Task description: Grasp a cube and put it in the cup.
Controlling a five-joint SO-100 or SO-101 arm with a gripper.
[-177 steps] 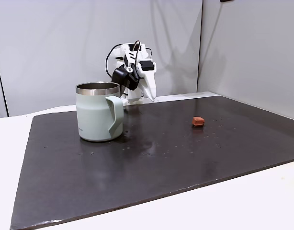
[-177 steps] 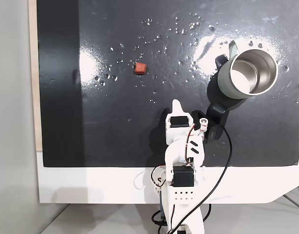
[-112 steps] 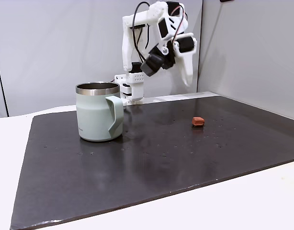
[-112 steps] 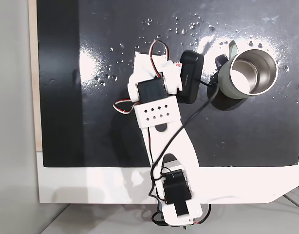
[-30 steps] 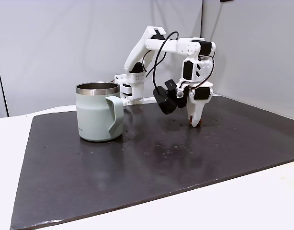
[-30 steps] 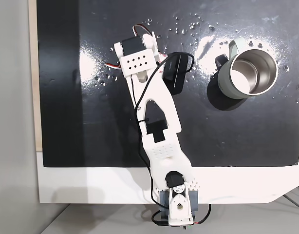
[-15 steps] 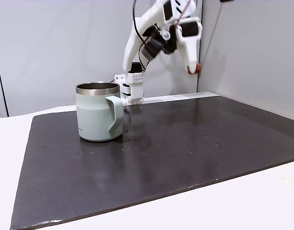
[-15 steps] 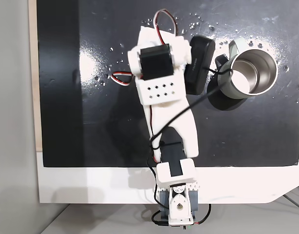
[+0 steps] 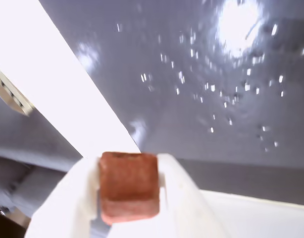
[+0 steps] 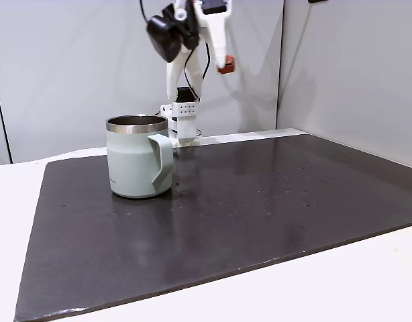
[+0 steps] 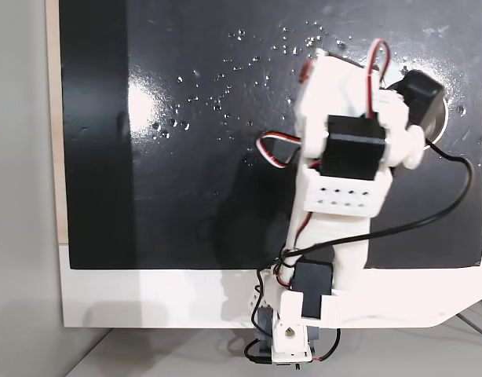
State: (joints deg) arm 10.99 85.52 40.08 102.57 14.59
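From above, in a fixed view, the arm (image 11: pixel 343 165) covers nearly all of the cup; only a sliver of steel rim (image 11: pixel 440 126) shows past the black camera body at the upper right, so the cup's mouth and handle cannot be made out there. The pincer tips are hidden under the arm in that view, apart from a small reddish patch at the arm's upper-left edge, probably the cube (image 11: pixel 305 72), too small to be sure. In the side-on fixed view the top of the arm is cut off by the upper frame edge. Wrist view is soft and blurred at the margins; the dark mat (image 9: pixel 201 89) below shows scattered bright specks and glare, with a pale tabletop band running diagonally at left. Pincer (image 9: pixel 129 186) clamped on the cube (image 9: pixel 128 184): the reddish-brown block sits squarely between the two white fingers (image 9: pixel 179 198), both sides touching it, lower face bulging slightly beneath. In the side-on fixed view the pincer (image 10: pixel 225 66) hangs high in the air, well above the cup (image 10: pixel 139 157) and to its right, with the cube (image 10: pixel 226 67) a small red spot at the fingertip. The cup stands upright on the dark mat (image 10: pixel 260 215), handle turned toward the right, nothing touching it.
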